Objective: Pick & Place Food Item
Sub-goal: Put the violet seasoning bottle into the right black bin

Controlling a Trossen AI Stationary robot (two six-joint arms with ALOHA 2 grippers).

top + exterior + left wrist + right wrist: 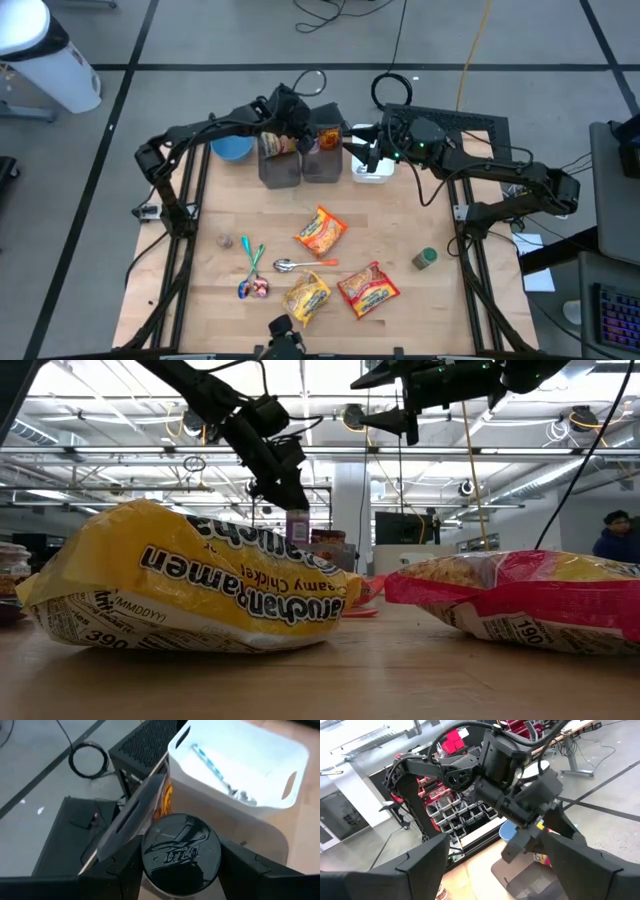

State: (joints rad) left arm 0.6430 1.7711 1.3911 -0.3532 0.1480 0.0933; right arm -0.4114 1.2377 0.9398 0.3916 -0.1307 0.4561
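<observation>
Spice jar [181,854] I'm holding in left gripper [181,870], fingers clamped on it, hovering over grey bin [279,167]; it's risking clipping the rim. Right gripper [362,150] idling wide over white basket [372,172].

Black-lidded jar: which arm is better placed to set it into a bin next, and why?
Left. The left gripper grips the black-lidded jar above the grey bins. The right gripper is open and empty, hovering by the white bin.
</observation>
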